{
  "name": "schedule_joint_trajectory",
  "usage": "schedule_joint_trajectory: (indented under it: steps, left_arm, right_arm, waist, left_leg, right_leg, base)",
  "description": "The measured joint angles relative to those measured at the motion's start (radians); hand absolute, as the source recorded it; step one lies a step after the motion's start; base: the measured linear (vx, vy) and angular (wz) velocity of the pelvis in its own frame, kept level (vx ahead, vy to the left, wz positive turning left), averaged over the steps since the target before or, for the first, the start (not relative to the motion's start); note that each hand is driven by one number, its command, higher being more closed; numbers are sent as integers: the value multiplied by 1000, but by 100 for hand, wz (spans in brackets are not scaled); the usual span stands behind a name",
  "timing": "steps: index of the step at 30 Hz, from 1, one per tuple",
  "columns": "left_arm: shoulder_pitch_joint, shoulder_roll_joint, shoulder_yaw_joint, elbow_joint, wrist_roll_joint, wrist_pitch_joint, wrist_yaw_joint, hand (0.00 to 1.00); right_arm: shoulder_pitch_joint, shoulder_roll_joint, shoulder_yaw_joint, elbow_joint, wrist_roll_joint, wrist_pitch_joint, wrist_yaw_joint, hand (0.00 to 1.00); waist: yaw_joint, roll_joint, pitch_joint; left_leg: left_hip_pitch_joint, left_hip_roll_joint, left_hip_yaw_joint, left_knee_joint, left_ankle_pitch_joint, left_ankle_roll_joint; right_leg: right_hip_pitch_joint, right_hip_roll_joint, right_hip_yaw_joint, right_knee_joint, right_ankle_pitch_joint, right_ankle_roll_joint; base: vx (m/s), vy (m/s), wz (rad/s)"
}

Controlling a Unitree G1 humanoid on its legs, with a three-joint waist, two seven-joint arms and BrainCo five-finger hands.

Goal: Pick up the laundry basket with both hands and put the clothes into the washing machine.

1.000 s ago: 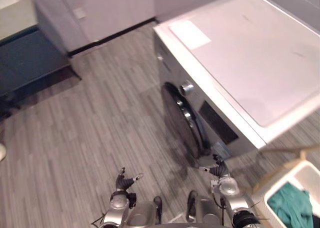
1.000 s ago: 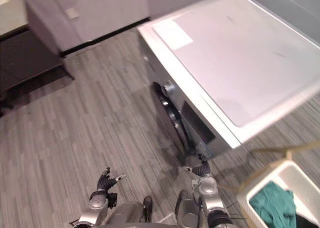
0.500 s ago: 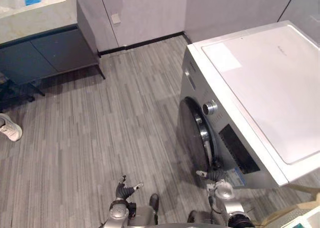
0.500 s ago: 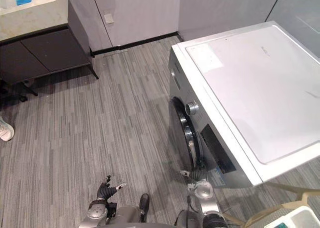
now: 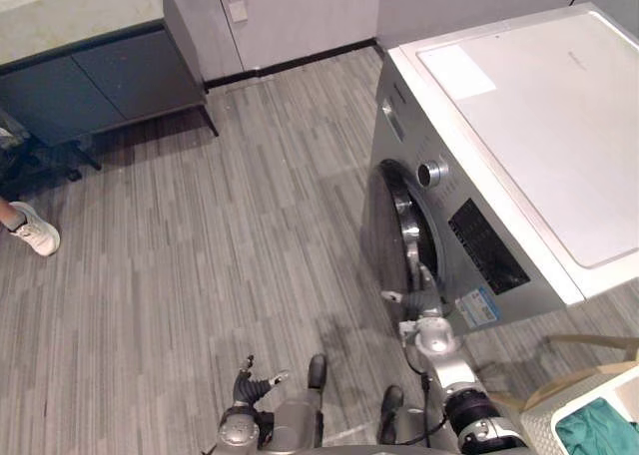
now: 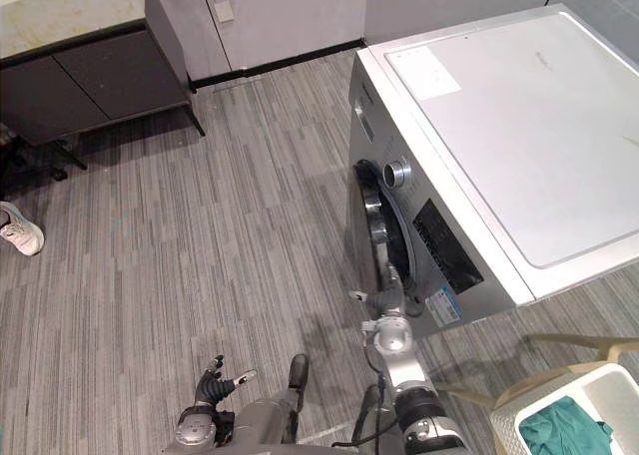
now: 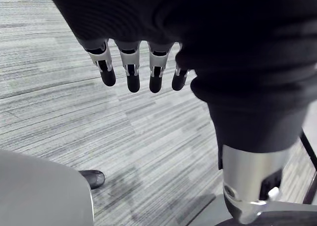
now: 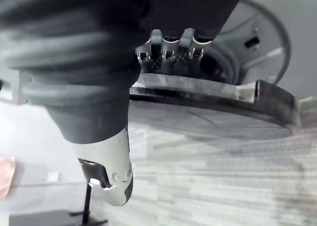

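Note:
The washing machine [image 5: 519,126] stands at the right, with a white top and a silver front. Its round dark door [image 5: 396,226] is slightly ajar. My right hand [image 5: 424,320] is at the door's lower edge. In the right wrist view its fingers [image 8: 171,50] curl over the door's rim [image 8: 213,99], with their tips hidden behind it. The white laundry basket [image 6: 549,390] sits on a beige chair at the lower right, with green clothes [image 6: 559,430] inside. My left hand [image 5: 248,383] hangs low over the floor, its fingers [image 7: 130,72] relaxed and holding nothing.
A dark cabinet [image 5: 100,86] with a light counter stands at the back left. A person's white shoe [image 5: 35,230] rests on the grey plank floor [image 5: 220,235] at the far left. The chair's beige curved frame shows beside the basket.
The whole picture has shifted, so the camera moved. My right hand has moved forward from beside the door's near edge to behind its rim. The left hand stays low.

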State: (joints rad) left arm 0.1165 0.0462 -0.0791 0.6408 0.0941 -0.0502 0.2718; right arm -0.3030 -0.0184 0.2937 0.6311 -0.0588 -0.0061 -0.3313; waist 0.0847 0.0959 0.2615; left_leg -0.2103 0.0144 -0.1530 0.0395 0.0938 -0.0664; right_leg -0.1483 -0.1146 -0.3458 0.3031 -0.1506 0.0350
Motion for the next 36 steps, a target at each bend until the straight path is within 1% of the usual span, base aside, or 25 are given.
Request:
schedule_joint_trajectory:
  steps: [1,2,3,4,5,6,7,9,10,13,15,16,17,19,21,22,24,25,27,28,30,32,33,34,36]
  left_arm:
    - [-11,-2,-3,-9,0,-2,2,0]
    - [-34,-5,-12,-19,-2,-4,11,0]
    - [-57,-3,-15,-31,-2,-4,20,0]
    - [-69,-2,-15,-40,-2,-4,21,0]
    - [-77,-3,-24,-51,-3,-4,24,0]
    - [-81,-1,-34,-62,-4,-5,32,0]
    - [-87,2,-36,-67,-4,-5,37,0]
    - [-108,2,-43,-73,-5,-5,40,0]
    - [-109,3,-47,-75,-5,-6,41,0]
    - [-108,1,-49,-76,-8,-6,41,0]
    - [-114,-1,-50,-78,-14,-14,41,0]
    - [-126,0,-68,-80,-18,-16,42,0]
    - [-131,1,-68,-81,-23,-17,42,0]
    - [-150,4,-69,-86,-26,-21,42,0]
    - [-192,6,-72,-101,-36,-21,41,0]
    - [-208,7,-78,-101,-36,-21,42,0]
    - [-307,18,-81,-101,-33,-12,48,0]
    - [-337,26,-83,-101,-33,-10,56,0]
    - [-473,91,-79,-92,2,2,86,0]
    - [-504,110,-75,-84,5,4,94,0]
    - [-647,183,-64,-29,28,8,122,0]
    - [-740,233,-45,34,38,12,131,0]
    - [-795,276,-28,90,38,21,142,0]
    - [-823,302,-22,119,38,26,146,0]
    - [-895,391,7,199,38,45,153,0]
  right_arm:
    - [-36,7,19,14,8,8,2,0]
    - [-119,20,53,41,21,14,5,0]
    - [-221,33,85,54,33,9,26,0]
    - [-278,42,100,54,40,0,38,0]
    - [-380,65,114,52,49,-24,53,0]
    - [-469,95,108,52,58,-46,53,0]
    - [-512,104,93,54,64,-54,52,0]
    - [-622,110,32,62,88,-67,50,0]
    - [-701,97,-49,80,106,-67,42,0]
    - [-746,48,-91,79,120,-66,22,0]
    - [-738,9,-90,40,127,-64,1,0]
    - [-703,-29,-89,-18,128,-64,-9,0]
    - [-683,-39,-87,-41,128,-64,-15,0]
    - [-613,-69,-42,-122,128,-64,-16,0]
    - [-478,-117,61,-255,117,-66,15,0]
    - [-434,-128,82,-285,105,-66,32,0]
    - [-231,-170,119,-416,65,-66,80,0]
    - [-174,-177,116,-451,55,-66,88,0]
    - [10,-190,76,-539,-7,-68,106,0]
    - [40,-188,65,-546,-20,-71,109,0]
    - [130,-187,-11,-547,-53,-77,112,0]
    - [184,-186,-59,-548,-79,-90,114,0]
    - [210,-184,-86,-548,-82,-100,114,0]
    - [223,-179,-99,-548,-82,-104,113,0]
    - [251,-169,-135,-543,-81,-107,112,0]
  waist:
    - [12,8,10]
    - [39,22,25]
    - [63,21,52]
    - [73,22,73]
    - [94,42,105]
    - [111,55,111]
    - [119,50,117]
    - [152,45,137]
    - [174,38,142]
    - [180,33,145]
    - [172,32,146]
    - [158,30,147]
    - [149,26,150]
    - [138,5,162]
    - [108,-23,172]
    - [99,-32,174]
    - [63,-54,185]
    - [55,-60,189]
    - [8,-92,206]
    - [-3,-98,210]
    - [-34,-129,223]
    - [-60,-141,224]
    - [-78,-151,225]
    - [-84,-161,225]
    - [-119,-178,231]
  left_leg:
    - [-8,1,-16,-3,0,-2]
    - [-23,3,-43,-19,-13,-25]
    - [-33,-5,-52,-26,-30,-48]
    - [-49,-16,-66,10,-30,-47]
    - [-52,-20,-90,69,-30,-47]
    - [-60,-15,-120,69,-30,-22]
    - [-68,-18,-127,57,-24,-26]
    - [-81,-29,-161,34,16,-31]
    - [-97,-40,-192,27,29,-39]
    - [-106,-50,-206,21,32,-39]
    - [-105,-48,-203,2,43,-38]
    - [-106,-44,-200,-8,48,-41]
    - [-105,-41,-196,-8,48,-41]
    - [-98,-23,-165,-13,48,-41]
    - [-97,4,-120,-31,48,-41]
    - [-97,9,-103,-34,48,-41]
    - [-97,29,-42,-39,47,-40]
    - [-97,33,-27,-41,47,-40]
    - [-104,51,35,-42,47,-40]
    - [-106,55,48,-42,47,-40]
    - [-116,73,107,-43,46,-40]
    - [-138,83,144,-43,46,-39]
    - [-153,89,169,-44,46,-40]
    - [-159,92,182,-44,46,-39]
    - [-182,94,202,-45,47,-39]
  right_leg:
    - [-2,1,-12,4,-4,-7]
    - [-13,1,-40,-3,-3,-18]
    - [-23,-12,-67,-18,2,-28]
    - [-31,-22,-78,-13,2,-29]
    - [-42,-30,-107,10,-2,-36]
    - [-75,-38,-127,66,-29,-39]
    - [-90,-50,-137,90,-39,-32]
    - [-104,-74,-179,130,-52,-32]
    - [-114,-90,-200,156,-70,-29]
    - [-124,-102,-203,173,-85,-23]
    - [-135,-103,-199,172,-85,-23]
    - [-139,-99,-196,166,-83,-26]
    - [-138,-96,-193,162,-80,-27]
    - [-141,-74,-165,137,-62,-35]
    - [-166,-42,-116,107,-35,-42]
    - [-172,-37,-102,101,-28,-46]
    - [-198,-10,-45,75,5,-50]
    - [-207,-5,-29,72,11,-51]
    - [-237,19,28,49,42,-54]
    - [-244,26,41,42,52,-57]
    - [-276,50,94,14,83,-58]
    - [-304,66,122,-8,107,-56]
    - [-326,75,141,-17,121,-56]
    - [-340,79,153,-19,126,-57]
    - [-370,89,174,-28,146,-61]
  base:
    - [-178,-101,62]
    - [-172,-96,62]
    - [-138,-93,63]
    - [-99,-78,58]
    - [-42,-58,59]
    - [-25,-83,67]
    - [16,-76,80]
    - [38,-108,80]
    - [59,-95,65]
    - [34,-55,30]
    - [6,-52,-6]
    - [-10,-49,-10]
    - [-17,-59,-27]
    - [-29,-44,-49]
    - [-51,-55,-71]
    - [-56,-43,-74]
    - [-61,-26,-80]
    - [-94,-21,-83]
    - [-104,-22,-83]
    - [-86,-20,-81]
    - [-126,-24,-78]
    - [-120,-24,-62]
    - [-90,-25,-61]
    - [-61,-30,-57]
    - [-31,-25,-46]
